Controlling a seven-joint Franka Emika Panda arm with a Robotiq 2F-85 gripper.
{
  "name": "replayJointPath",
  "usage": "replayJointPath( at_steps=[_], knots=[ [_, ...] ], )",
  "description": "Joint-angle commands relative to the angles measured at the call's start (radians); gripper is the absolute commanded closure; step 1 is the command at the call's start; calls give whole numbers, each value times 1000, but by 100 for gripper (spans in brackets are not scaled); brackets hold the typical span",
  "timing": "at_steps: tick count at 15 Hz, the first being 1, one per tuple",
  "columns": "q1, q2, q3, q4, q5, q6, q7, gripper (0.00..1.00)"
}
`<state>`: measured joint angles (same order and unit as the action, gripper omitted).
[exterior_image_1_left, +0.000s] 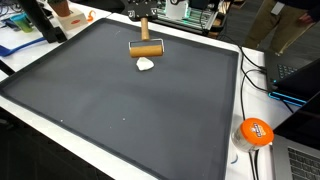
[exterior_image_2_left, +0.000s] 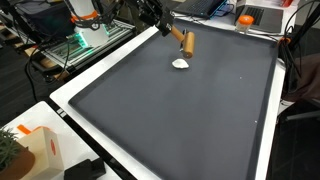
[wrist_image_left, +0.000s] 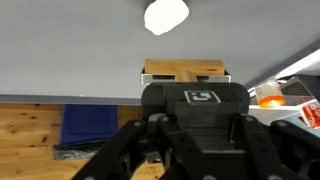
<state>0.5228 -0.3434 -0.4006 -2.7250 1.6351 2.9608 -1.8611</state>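
Fingers (exterior_image_2_left: 162, 22) pinch the handle of the wooden mallet (exterior_image_1_left: 147, 47). Its head is raised over the far side of the dark mat (exterior_image_1_left: 120, 110), not touching it. A white lump (exterior_image_1_left: 146, 64) sits below the head, apart from it. The mat runs wide open toward the near side. Clutter sits off the mat: an orange-lidded jar (exterior_image_1_left: 254, 132) and cables (exterior_image_1_left: 256, 75) by the white table (exterior_image_2_left: 62, 100) edge.
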Motion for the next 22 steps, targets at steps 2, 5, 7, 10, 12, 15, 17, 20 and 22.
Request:
replayJointPath(
  at_steps=[2, 5, 7, 10, 12, 15, 17, 20, 22],
  knots=[
    [-79, 90, 361, 75, -22, 319, 359, 78],
    [-154, 201, 563, 90, -83, 485, 603, 78],
    [-78, 273, 531, 160, 160, 586, 440, 78],
    [-35, 333, 504, 217, 407, 665, 346, 78],
    [-37, 343, 507, 238, 567, 666, 282, 78],
    [-42, 260, 523, 278, 800, 699, 132, 78],
    [-31, 185, 521, 325, 907, 770, 62, 78],
    [-5, 115, 513, 427, 966, 914, -1, 78],
    [-20, 158, 530, 399, 886, 864, 72, 53]
  ],
)
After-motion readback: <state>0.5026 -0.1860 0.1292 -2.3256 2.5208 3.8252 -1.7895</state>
